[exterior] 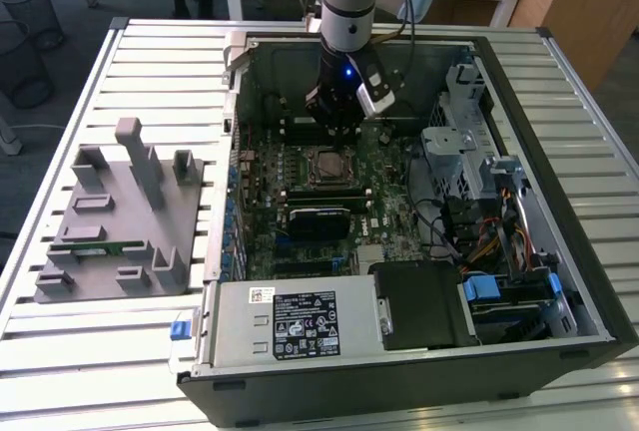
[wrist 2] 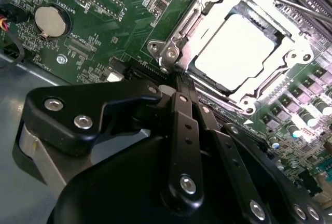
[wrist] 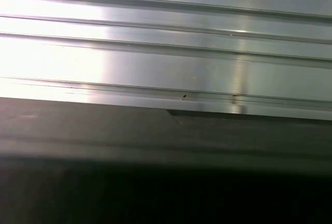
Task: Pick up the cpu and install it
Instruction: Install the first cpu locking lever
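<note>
Cpu (flat, pale silver square) sits in metal-framed socket.

support: ribbed metal table, slats running across | on it: open computer case toward the exterior view's right, lying on its side | grey holder block with upright pegs toward the exterior view's left, apart from the case | first wrist view: pale metal slats

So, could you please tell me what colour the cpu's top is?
Pale silver; the cpu shows best in the second wrist view.
</note>
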`<act>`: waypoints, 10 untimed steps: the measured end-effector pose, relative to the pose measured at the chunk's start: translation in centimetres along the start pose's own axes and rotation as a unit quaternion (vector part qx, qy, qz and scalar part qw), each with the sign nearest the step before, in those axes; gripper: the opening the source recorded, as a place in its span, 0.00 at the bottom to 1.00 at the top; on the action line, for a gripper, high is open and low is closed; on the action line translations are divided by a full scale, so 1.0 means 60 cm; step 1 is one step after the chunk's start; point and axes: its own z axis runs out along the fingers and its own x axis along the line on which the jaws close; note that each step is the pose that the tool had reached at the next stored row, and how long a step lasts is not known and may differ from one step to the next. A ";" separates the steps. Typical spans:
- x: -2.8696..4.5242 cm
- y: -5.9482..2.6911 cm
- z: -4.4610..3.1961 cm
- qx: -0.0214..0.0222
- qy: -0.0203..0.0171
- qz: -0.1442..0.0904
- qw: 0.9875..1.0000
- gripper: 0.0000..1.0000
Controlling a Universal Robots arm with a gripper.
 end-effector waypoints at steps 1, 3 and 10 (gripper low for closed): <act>0.000 0.000 -0.002 0.000 0.000 0.000 1.000 0.11; 0.000 0.000 -0.009 0.000 0.000 0.000 1.000 0.11; 0.000 -0.002 -0.022 0.001 0.000 0.000 1.000 0.11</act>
